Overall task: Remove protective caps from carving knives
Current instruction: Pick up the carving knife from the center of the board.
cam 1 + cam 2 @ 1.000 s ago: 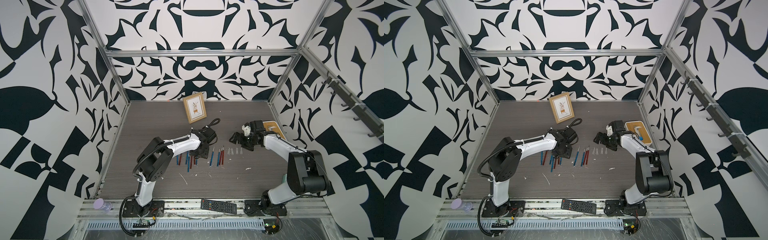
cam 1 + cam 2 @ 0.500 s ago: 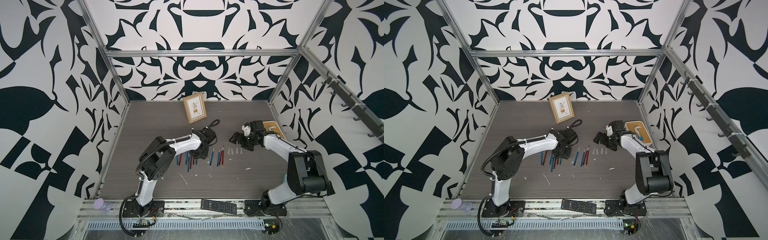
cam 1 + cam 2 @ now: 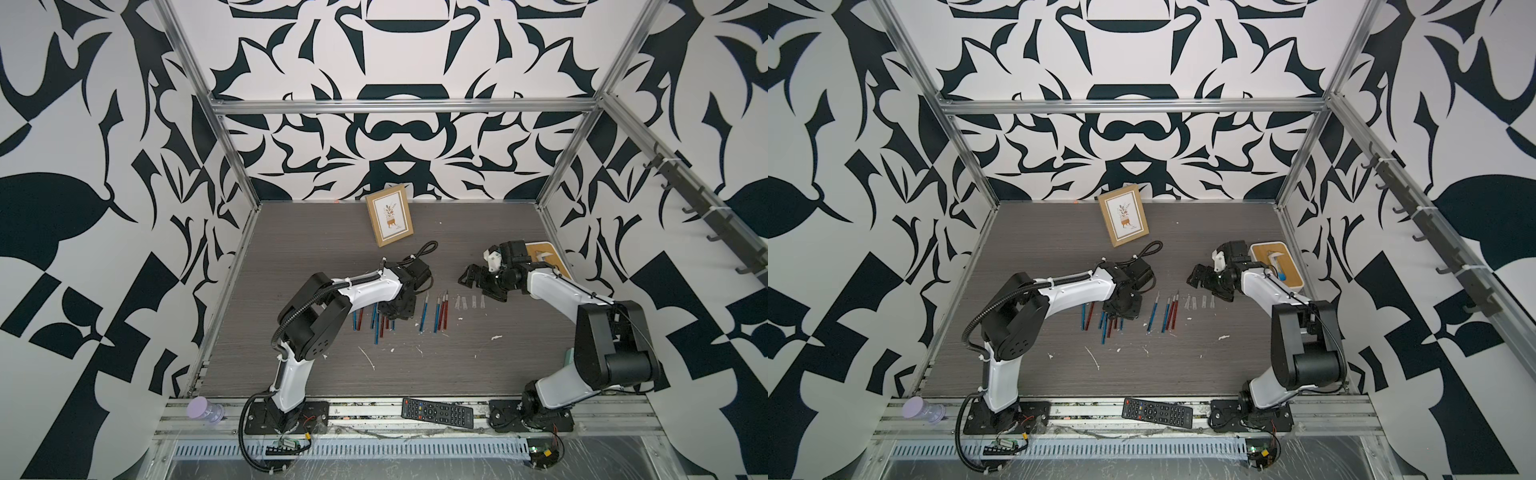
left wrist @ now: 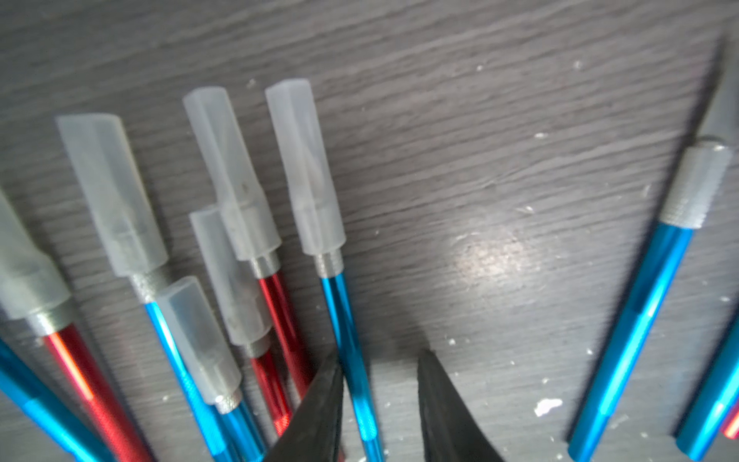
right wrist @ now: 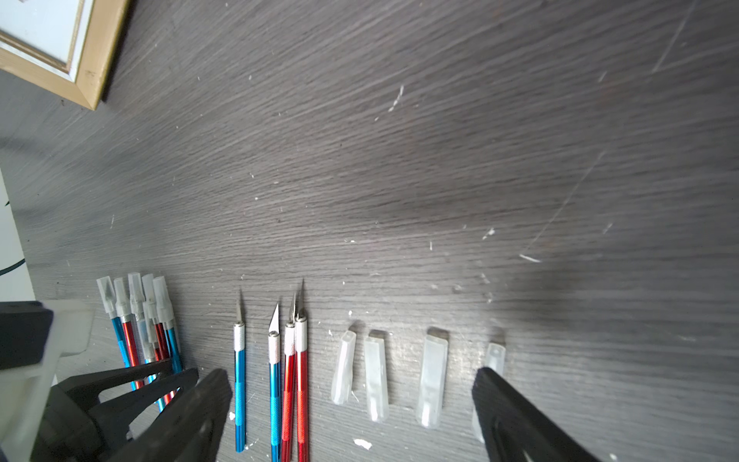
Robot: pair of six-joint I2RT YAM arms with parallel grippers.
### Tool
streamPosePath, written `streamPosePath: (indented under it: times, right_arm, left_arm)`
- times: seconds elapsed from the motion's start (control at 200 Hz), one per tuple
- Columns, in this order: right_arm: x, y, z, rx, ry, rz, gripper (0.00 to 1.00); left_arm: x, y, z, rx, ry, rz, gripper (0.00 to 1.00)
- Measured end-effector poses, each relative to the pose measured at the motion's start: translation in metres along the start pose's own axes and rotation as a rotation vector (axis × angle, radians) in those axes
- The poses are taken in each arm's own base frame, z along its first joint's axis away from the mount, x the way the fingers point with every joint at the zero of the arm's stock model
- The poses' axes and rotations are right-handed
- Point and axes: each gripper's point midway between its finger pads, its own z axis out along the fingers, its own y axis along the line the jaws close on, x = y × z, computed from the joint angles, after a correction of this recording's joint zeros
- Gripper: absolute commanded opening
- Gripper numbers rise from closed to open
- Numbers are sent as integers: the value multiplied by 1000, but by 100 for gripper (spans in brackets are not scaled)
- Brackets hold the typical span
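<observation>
Several capped carving knives point(image 4: 276, 304) with blue and red handles lie bunched together, each tip in a whitish protective cap point(image 4: 306, 168). My left gripper point(image 4: 382, 356) is down over this bunch point(image 3: 376, 322). Its jaws stand either side of a blue knife point(image 4: 348, 320), one finger touching the handle and a gap at the other. To the right lie several bare-bladed knives point(image 5: 288, 376) and then a row of loose caps point(image 5: 376, 376). My right gripper point(image 5: 350, 376) hovers wide open over that row point(image 3: 469, 301), holding nothing.
A wood picture frame point(image 3: 390, 221) leans at the back. A wooden tray point(image 3: 1277, 266) sits behind my right arm. A black remote point(image 3: 437, 412) and a purple cup point(image 3: 205, 409) rest on the front rail. White flecks point(image 3: 368, 357) dot the tabletop.
My left gripper has stayed over the bunch of capped knives, and its jaws have narrowed around a blue handle. The right arm has stayed put.
</observation>
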Motion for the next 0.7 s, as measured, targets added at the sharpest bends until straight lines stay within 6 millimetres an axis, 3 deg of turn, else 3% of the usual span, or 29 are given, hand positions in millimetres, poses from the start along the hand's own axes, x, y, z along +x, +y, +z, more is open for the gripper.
streamPosePath:
  times: [0.275, 0.5, 0.7]
  right_arm:
    - [0, 0, 0, 0, 0, 0, 97]
    - [0, 0, 0, 0, 0, -1, 97]
    - [0, 1, 0, -3, -1, -2, 93]
  left_arm:
    - [1, 1, 0, 0, 1, -10, 12]
    - [1, -4, -1, 31, 8, -9, 6]
    - [3, -24, -9, 164, 5, 11, 5]
